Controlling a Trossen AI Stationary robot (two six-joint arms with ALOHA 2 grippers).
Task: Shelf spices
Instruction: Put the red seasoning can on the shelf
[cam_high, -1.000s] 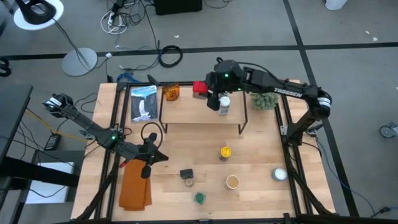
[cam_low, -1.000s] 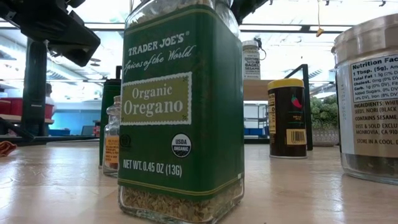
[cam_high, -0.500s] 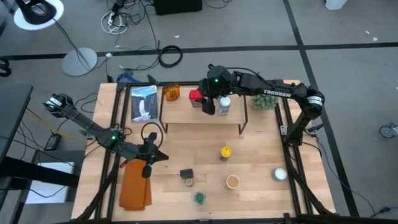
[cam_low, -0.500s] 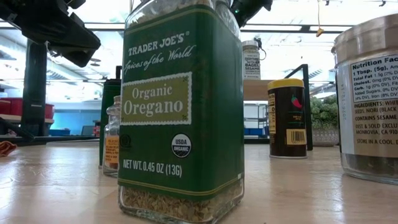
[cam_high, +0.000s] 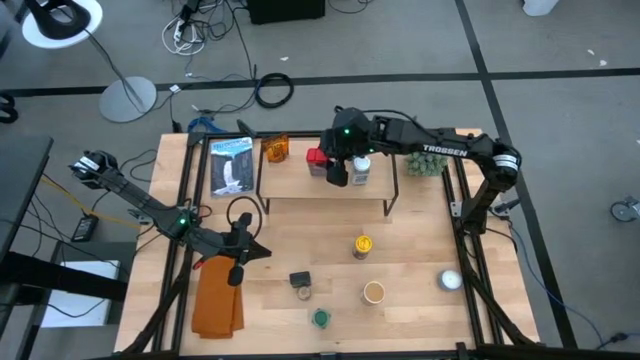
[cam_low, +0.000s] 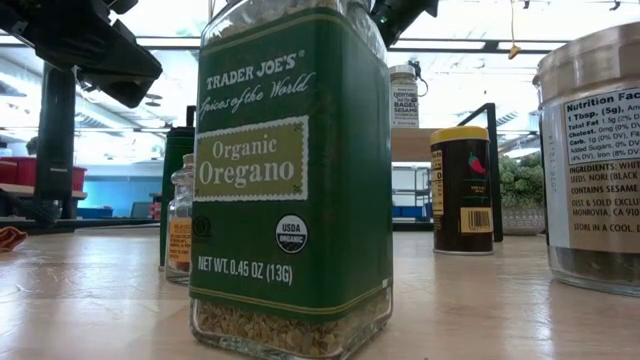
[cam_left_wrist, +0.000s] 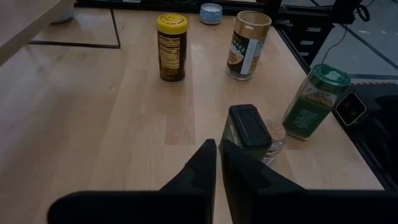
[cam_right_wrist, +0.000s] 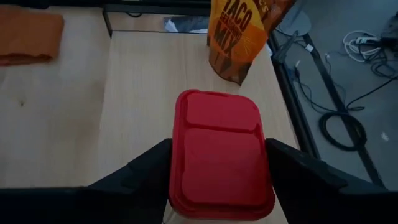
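My right gripper (cam_right_wrist: 221, 180) is over the light-wood shelf (cam_high: 300, 185) and is part open around the red tin (cam_high: 315, 158). A white-capped jar (cam_high: 361, 170) and an amber taco-mix packet (cam_high: 276, 149) stand on the shelf board. On the table in front stand a yellow-lidded jar (cam_high: 362, 245), a tan-lidded jar (cam_high: 373, 292), a green-lidded oregano jar (cam_high: 320, 318), and a black-topped tin beside a small jar (cam_high: 300, 283). My left gripper (cam_left_wrist: 217, 155) is shut and hovers over the table's left middle (cam_high: 240, 268), short of the black-topped tin (cam_left_wrist: 249, 127). My right gripper has the red tin between its two fingers, one finger (cam_right_wrist: 146, 171) on each long side of the lid end (cam_right_wrist: 221, 149). The fingers come from above, slanting in from the table's right. The tin is upright; its base is hidden, so whether it rests on the shelf board cannot be told.
A spiky green plant ball (cam_high: 425, 160) sits off the shelf's right end and a white dome (cam_high: 451, 281) near the table's right edge. A printed card (cam_high: 231, 165) lies left of the shelf, an orange cloth (cam_high: 218, 300) at the near left. Bare board lies between packet and tin.
My right gripper swung toward the table's left along the shelf, and the red tin went with it, a little left and nearer. Over the last half second it has kept still.
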